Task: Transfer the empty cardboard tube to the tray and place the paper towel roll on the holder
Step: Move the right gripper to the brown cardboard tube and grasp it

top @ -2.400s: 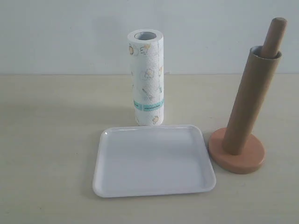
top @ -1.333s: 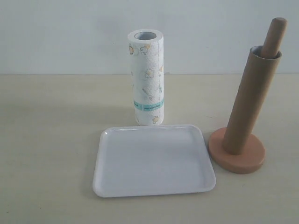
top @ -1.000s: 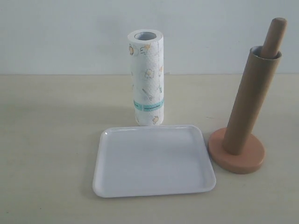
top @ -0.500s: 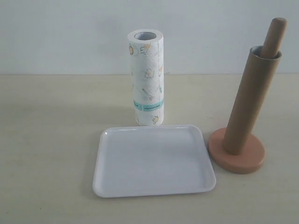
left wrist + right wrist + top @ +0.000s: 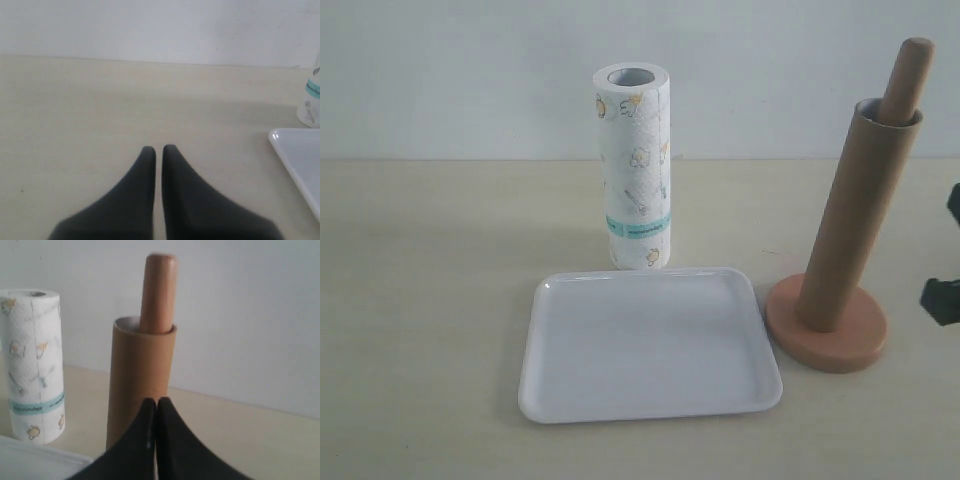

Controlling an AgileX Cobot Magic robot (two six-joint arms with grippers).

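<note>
Beige table point(image 5: 420, 300), plain white wall point(image 5: 470, 70) behind. The tray point(image 5: 650, 345) lies flat mid-table with nothing in it. The paper towel roll point(image 5: 636, 165) stands upright on the table just behind the tray's far rim, hollow core up, teal band low on it. The holder point(image 5: 828, 340) sits right of the tray, close to it but apart. The empty cardboard tube point(image 5: 855, 220) is sleeved around the holder's dowel with its lower end on the disc base. Its long axis is near vertical, leaning top-to-the-right in the exterior view, and its open end faces up with the rounded dowel tip poking out. The left gripper point(image 5: 158, 148) is well above bare table, well left of the tray corner, its jaws drawn together to a thin slit and holding nothing. The right gripper point(image 5: 156, 401) faces the tube side-on and apart from it, its jaws pressed together and empty. In the exterior view it shows only as dark bits at the right edge.
</note>
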